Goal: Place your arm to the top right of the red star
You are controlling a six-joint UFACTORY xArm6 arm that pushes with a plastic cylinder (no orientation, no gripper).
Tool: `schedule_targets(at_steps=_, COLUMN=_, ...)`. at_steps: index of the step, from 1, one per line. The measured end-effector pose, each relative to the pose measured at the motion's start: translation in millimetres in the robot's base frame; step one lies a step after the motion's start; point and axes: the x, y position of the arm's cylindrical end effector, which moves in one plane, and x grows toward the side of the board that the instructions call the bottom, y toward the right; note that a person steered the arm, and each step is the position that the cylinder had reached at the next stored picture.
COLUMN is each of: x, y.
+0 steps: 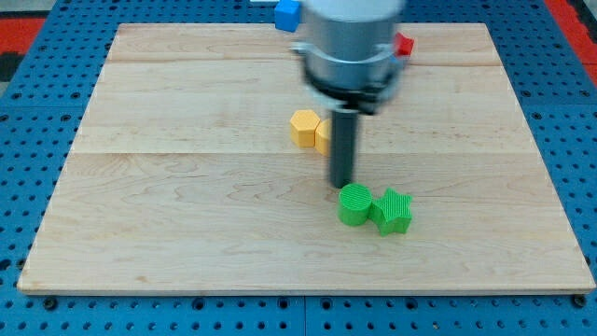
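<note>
Only a small part of the red star (404, 45) shows, near the view's top right, beside the arm's body, which hides the rest. My tip (341, 185) rests on the board near the centre, far below and to the left of the red star. It stands just above the green round block (354, 205) and just below and right of the yellow blocks.
A yellow block (303, 127) lies left of the rod, with a second yellow block (323, 136) partly behind the rod. A green star (395, 210) touches the green round block's right side. A blue block (287, 13) sits at the board's top edge.
</note>
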Motion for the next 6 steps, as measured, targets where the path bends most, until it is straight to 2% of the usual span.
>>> schedule_targets(at_steps=1, x=-34, y=99)
schedule_targets(at_steps=3, x=-154, y=106)
schedule_targets(at_steps=4, x=-186, y=136)
schedule_targets(at_steps=5, x=-221, y=137)
schedule_targets(at_steps=6, x=-239, y=97)
